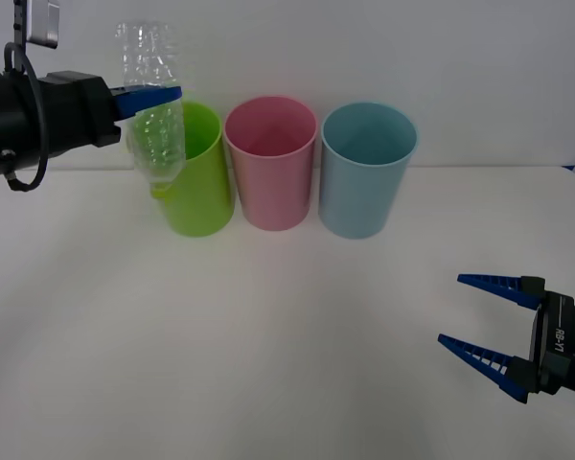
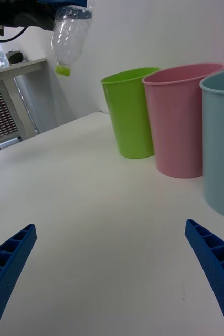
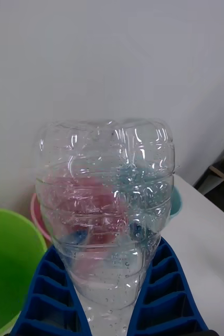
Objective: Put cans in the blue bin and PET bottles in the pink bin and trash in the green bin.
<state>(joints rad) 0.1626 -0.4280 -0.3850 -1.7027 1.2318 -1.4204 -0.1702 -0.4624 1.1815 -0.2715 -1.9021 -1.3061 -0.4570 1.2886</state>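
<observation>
One bottle (image 1: pixel 154 105), three bins (image 1: pixel 270 175)

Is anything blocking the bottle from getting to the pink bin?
The green bin stands between. The left gripper holds the bottle cap-down in the air at its far side; the pink bin is next in the row.

Bright, even light, soft shadows, maybe overexposed bkgd

**Arm and gripper status**

Left gripper (image 1: pixel 151 96): raised well above the green bin's (image 1: pixel 199 182) rim on its left, fingers clamped on an inverted bottle (image 1: pixel 153 105). Right gripper (image 1: pixel 479 316): low, well right of that bin, fingers spread apart.
</observation>
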